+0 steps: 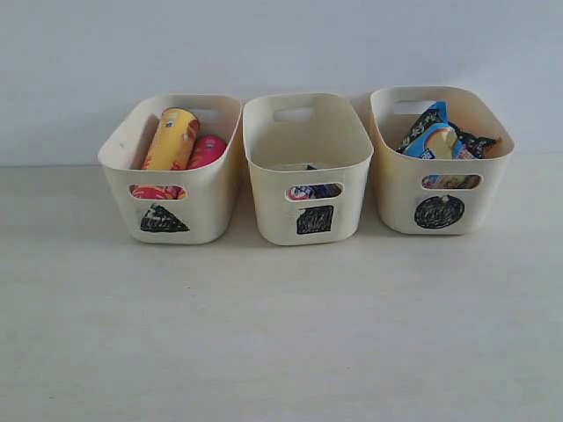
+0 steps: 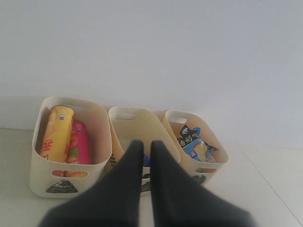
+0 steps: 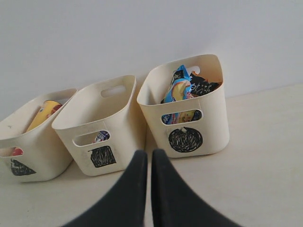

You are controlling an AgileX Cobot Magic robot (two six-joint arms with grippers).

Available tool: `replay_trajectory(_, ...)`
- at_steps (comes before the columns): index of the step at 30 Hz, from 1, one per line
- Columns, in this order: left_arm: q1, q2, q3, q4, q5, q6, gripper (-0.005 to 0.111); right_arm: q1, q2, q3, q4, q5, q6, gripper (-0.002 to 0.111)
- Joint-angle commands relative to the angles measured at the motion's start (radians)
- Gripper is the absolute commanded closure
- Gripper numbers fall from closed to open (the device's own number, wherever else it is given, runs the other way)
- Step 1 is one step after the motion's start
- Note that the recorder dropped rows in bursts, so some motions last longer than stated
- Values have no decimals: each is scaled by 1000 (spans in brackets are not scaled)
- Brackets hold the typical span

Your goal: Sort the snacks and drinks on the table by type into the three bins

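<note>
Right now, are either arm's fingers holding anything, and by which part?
Nothing is held. The left arm's fingers and the right arm's fingers are each closed together with nothing between them.

Three cream bins (image 1: 119,189) (image 1: 264,202) (image 1: 391,198) — two chip tubes (image 1: 171,139) (image 1: 207,151), two noodle packets (image 1: 431,132) (image 1: 472,141), one small carton (image 1: 312,191), two grippers (image 2: 146,146) (image 3: 149,155)

Shows cream plastic on the triangle bin (image 1: 209,207), square bin (image 1: 268,198) and circle bin (image 1: 398,198) with black scribbled marks, a yellow-orange tube (image 1: 171,139) and pink tube (image 1: 208,151), a white-blue carton (image 1: 310,191), a blue packet (image 1: 433,145) and black patterned packet (image 1: 475,141), a pale beige table (image 1: 281,334), dark grey left gripper (image 2: 147,144) and right gripper (image 3: 149,153).
</note>
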Motion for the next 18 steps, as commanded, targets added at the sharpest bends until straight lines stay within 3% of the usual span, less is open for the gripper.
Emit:
replay_trajectory(1,0,-4,13,39,5,74,102,2,1,2,-3,0,-6,108)
replay_trajectory(7,24,-57,200,192,-247,74,102,2,1,2,-3,0,-8,108)
replay_trajectory(11,165,-179,471,149,-537,83,102,2,1,2,-3,0,-6,108)
replay_trajectory(13,220,-259,580,128,-578,120,102,2,1,2,-3,0,-8,108)
replay_trajectory(18,283,-492,855,124,-580,142,102,2,1,2,-3,0,-3,108)
